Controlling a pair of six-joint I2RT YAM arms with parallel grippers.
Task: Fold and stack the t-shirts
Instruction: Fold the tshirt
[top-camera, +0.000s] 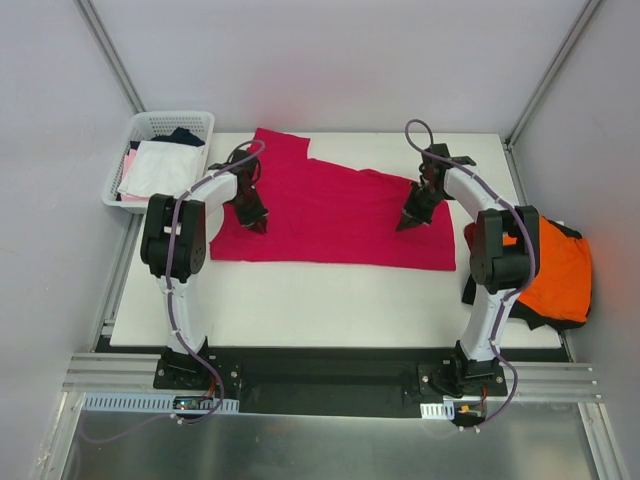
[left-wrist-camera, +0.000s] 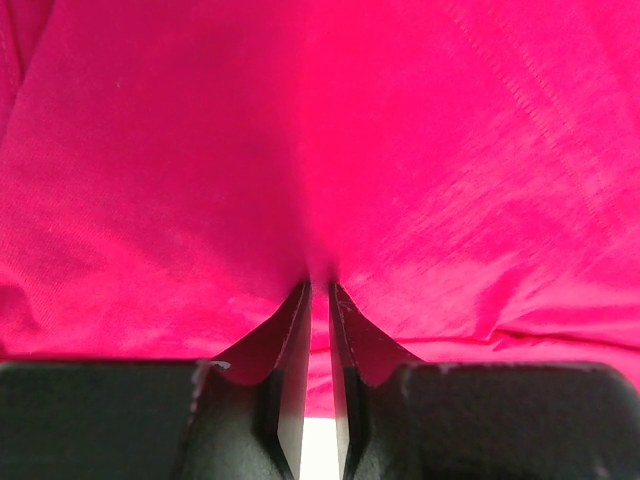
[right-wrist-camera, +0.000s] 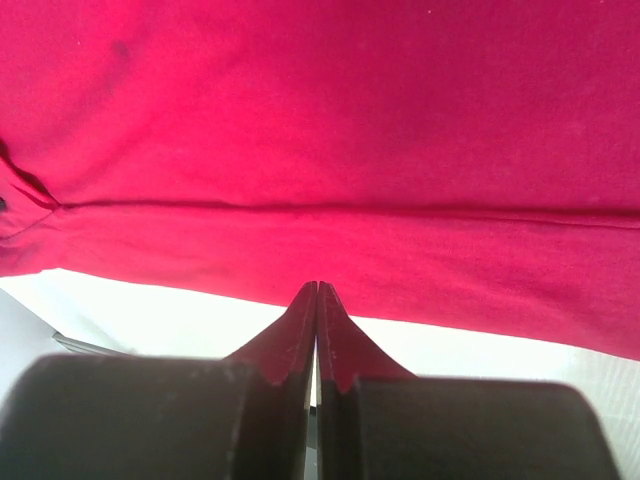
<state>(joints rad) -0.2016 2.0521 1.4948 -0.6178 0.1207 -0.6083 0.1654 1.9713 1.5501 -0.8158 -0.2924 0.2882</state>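
The crimson-magenta t-shirt (top-camera: 335, 215) lies spread flat across the far half of the white table (top-camera: 330, 300). My left gripper (top-camera: 256, 222) is down on its left part. In the left wrist view the left gripper (left-wrist-camera: 320, 285) is just opening on a puckered pinch of the crimson cloth (left-wrist-camera: 200, 150). My right gripper (top-camera: 409, 222) hovers near the shirt's right end. In the right wrist view the right gripper (right-wrist-camera: 317, 288) is shut tight with its tips above the shirt. The orange t-shirt (top-camera: 560, 270) and a black t-shirt (top-camera: 530, 320) lie bunched at the table's right edge.
A white mesh basket (top-camera: 150, 125) with white, pink and dark garments stands off the table's far left corner. Bare white table lies in front of the crimson shirt. Grey walls and frame posts close in the sides and back.
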